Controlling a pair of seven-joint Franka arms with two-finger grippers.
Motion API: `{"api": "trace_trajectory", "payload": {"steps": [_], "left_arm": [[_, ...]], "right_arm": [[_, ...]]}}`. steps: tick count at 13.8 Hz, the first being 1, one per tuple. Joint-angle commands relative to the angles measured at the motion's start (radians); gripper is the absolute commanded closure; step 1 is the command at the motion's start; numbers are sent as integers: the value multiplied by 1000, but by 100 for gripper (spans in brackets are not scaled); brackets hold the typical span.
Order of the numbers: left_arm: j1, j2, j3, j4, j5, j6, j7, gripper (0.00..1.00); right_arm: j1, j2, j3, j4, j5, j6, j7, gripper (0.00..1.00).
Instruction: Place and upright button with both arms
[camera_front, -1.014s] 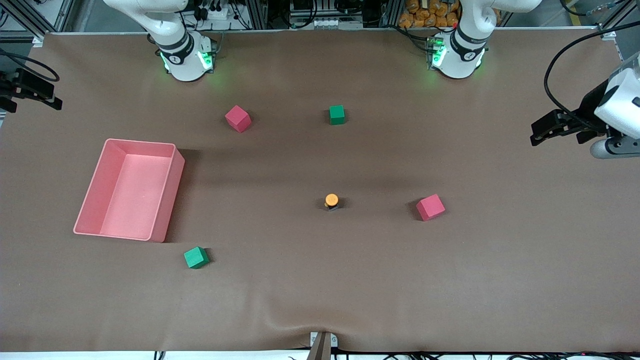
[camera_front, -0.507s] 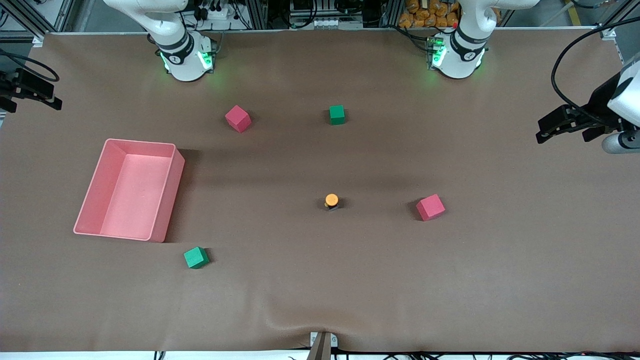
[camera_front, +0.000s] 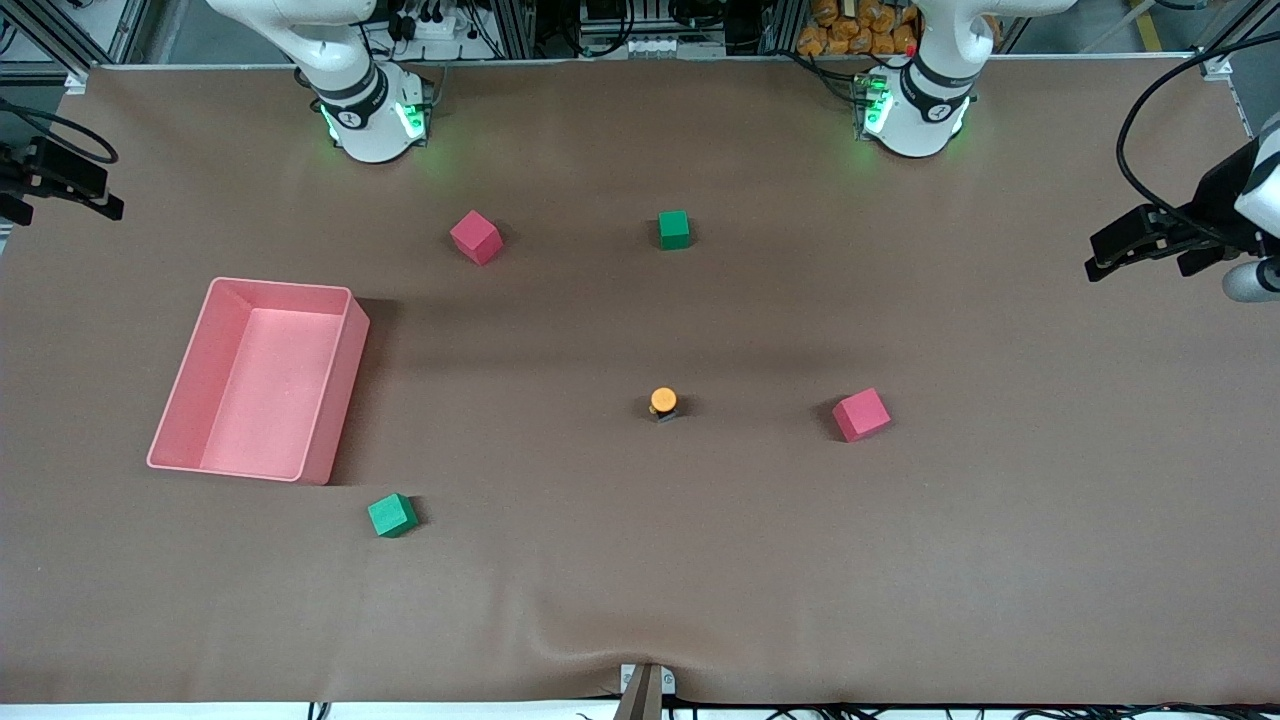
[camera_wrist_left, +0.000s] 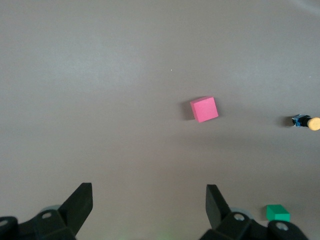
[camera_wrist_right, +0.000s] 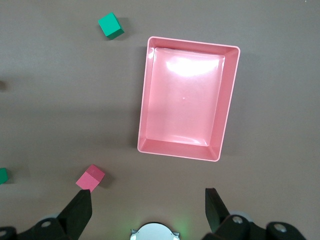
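The button (camera_front: 662, 402) stands on the brown table near its middle, orange cap up on its black body. The left wrist view catches the button (camera_wrist_left: 306, 122) at its edge, far from the fingers. My left gripper (camera_front: 1140, 252) hangs open and empty over the left arm's end of the table, well away from the button. In its wrist view the left gripper (camera_wrist_left: 149, 205) has only bare table between its fingers. My right gripper (camera_front: 60, 195) waits open over the right arm's end of the table. In its wrist view the right gripper (camera_wrist_right: 149, 207) holds nothing.
A pink bin (camera_front: 338, 400) sits toward the right arm's end, also in the right wrist view (camera_wrist_right: 144, 100). A pink cube (camera_front: 860, 414) lies beside the button. A red cube (camera_front: 475, 237) and a green cube (camera_front: 674, 229) lie near the bases. Another green cube (camera_front: 392, 515) lies nearer the camera.
My left gripper has drawn back toward the left arm's end of the table, farther from the button. The button, cubes and right gripper have not moved.
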Motion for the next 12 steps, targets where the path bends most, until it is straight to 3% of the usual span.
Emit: {"api": "trace_trajectory", "payload": {"steps": [1, 12], "left_arm": [[21, -48, -18, -60, 20, 32, 12, 0], [23, -51, -27, -73, 39, 56, 61, 0]], "right_arm": [[-16, 0, 10, 6, -8, -5, -5, 0], [-16, 0, 10, 6, -6, -7, -5, 0]]}}
